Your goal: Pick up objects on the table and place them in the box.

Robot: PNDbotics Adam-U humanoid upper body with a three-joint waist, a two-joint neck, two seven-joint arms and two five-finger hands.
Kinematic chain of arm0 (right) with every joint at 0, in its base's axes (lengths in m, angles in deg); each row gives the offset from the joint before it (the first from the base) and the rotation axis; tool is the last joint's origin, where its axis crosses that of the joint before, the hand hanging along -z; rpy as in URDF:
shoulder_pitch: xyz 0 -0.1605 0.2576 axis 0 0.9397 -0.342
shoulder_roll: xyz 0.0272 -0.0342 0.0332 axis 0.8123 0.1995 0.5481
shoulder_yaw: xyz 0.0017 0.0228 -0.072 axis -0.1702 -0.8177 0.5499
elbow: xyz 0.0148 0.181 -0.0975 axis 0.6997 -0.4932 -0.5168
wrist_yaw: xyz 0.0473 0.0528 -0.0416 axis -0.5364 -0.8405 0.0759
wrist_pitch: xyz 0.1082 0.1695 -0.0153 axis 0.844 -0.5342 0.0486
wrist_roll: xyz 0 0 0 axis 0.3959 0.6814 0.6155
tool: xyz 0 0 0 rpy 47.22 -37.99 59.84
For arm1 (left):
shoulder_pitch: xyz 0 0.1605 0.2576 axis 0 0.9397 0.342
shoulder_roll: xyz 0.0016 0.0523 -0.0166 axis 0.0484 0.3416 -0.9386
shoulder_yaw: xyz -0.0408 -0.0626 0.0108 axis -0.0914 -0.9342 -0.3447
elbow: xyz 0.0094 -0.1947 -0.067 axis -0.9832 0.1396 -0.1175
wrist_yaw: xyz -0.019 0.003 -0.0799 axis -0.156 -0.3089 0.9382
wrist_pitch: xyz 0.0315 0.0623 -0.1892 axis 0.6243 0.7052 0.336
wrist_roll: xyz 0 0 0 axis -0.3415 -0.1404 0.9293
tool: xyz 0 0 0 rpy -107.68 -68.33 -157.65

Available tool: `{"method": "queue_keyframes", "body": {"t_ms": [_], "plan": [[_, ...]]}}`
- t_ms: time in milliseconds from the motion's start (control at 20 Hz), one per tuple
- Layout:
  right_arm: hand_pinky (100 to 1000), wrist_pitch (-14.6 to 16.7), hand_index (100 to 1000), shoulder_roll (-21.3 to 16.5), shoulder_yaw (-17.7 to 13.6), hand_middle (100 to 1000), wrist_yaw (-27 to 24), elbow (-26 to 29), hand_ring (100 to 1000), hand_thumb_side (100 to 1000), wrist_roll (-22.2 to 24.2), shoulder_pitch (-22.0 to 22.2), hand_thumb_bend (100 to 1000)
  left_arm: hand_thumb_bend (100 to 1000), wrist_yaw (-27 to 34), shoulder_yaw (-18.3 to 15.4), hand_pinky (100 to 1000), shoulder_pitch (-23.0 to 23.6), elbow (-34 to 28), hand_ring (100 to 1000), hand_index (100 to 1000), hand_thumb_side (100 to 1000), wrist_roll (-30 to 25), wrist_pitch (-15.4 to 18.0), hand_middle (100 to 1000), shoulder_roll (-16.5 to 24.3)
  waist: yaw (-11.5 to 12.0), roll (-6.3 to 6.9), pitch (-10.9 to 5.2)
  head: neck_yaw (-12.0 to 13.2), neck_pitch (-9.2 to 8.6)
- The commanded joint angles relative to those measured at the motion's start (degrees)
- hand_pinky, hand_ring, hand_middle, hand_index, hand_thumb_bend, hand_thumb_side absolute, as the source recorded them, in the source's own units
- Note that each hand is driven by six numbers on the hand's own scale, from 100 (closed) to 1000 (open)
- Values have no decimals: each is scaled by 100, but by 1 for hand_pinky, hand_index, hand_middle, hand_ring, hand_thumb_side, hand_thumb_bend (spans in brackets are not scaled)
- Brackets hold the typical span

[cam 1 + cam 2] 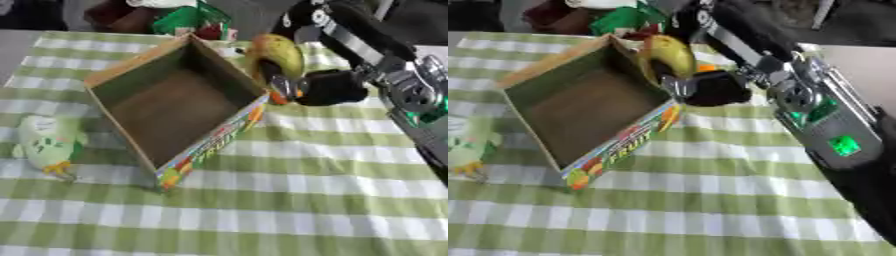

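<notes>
Right hand (328, 87) comes in from about two o'clock on a black and silver arm and sits just outside the box's far right corner, its fingers curled round the lower end of a yellow-green mango (278, 60). The mango stands nearly upright, tilted a little, touching or just beside the box wall; something small and orange (278, 97) shows at the hand's fingertips, too unclear to name. The box (197, 157), open-topped cardboard with a brown inside and a colourful fruit print on its outer side, lies askew at the middle of the green and white checked surface (306, 200), and nothing shows inside it. At about nine o'clock, well apart from the hand and near the box's left wall, a pale green plush toy (48, 142) with orange feet lies on the cloth.
</notes>
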Motion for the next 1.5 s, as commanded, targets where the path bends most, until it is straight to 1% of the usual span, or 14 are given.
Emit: {"method": "queue_keyframes", "body": {"t_ms": [50,250,550,700,900,1050,1200,1400,1450,1500], "plan": [[701,-228,590,184,96,352,87,-77,681,301,242,-365,100,100,22,-40,462,-52,-98,621,742,805,-15,14,653,117,10,34,-101,-4,-40],[702,-502,590,521,216,351,222,-270,681,296,507,-760,100,100,20,-32,462,-62,-99,621,742,804,-18,34,653,123,18,43,-87,-18,-44],[702,-624,591,962,323,351,548,-729,683,292,535,-1054,100,100,33,-4,462,-85,-99,621,741,804,-44,59,653,119,20,53,-72,-124,22],[702,-623,591,1124,367,352,707,-991,683,290,467,-1127,100,100,37,-4,462,-83,-99,621,741,804,-50,59,653,113,16,62,-64,-147,38],[701,-568,591,1195,398,352,803,-1143,684,289,401,-1158,100,100,40,-4,462,-83,-99,621,741,804,-52,60,653,111,17,65,-62,-148,41],[699,-652,600,1414,472,363,976,-1429,691,287,347,-1246,100,100,42,11,461,-104,-99,621,741,804,-70,66,654,103,75,71,-24,-150,-9],[699,-562,600,1537,529,363,1215,-1678,691,287,265,-1294,100,100,43,11,461,-106,-99,621,741,804,-77,67,654,101,81,73,-17,-149,-18],[699,-463,600,1585,535,363,1354,-1791,691,287,230,-1303,100,100,44,10,461,-106,-99,621,741,804,-78,68,654,100,81,74,-16,-148,-19],[715,-459,695,1575,549,454,1366,-1820,742,267,236,-1288,100,100,42,9,461,-106,-99,621,740,806,-79,67,654,101,69,64,0,-137,-46],[717,-440,705,1536,616,464,1374,-1896,746,261,275,-1221,100,100,37,4,461,-120,-99,621,740,806,-81,67,654,100,52,51,43,-119,-107]]}}
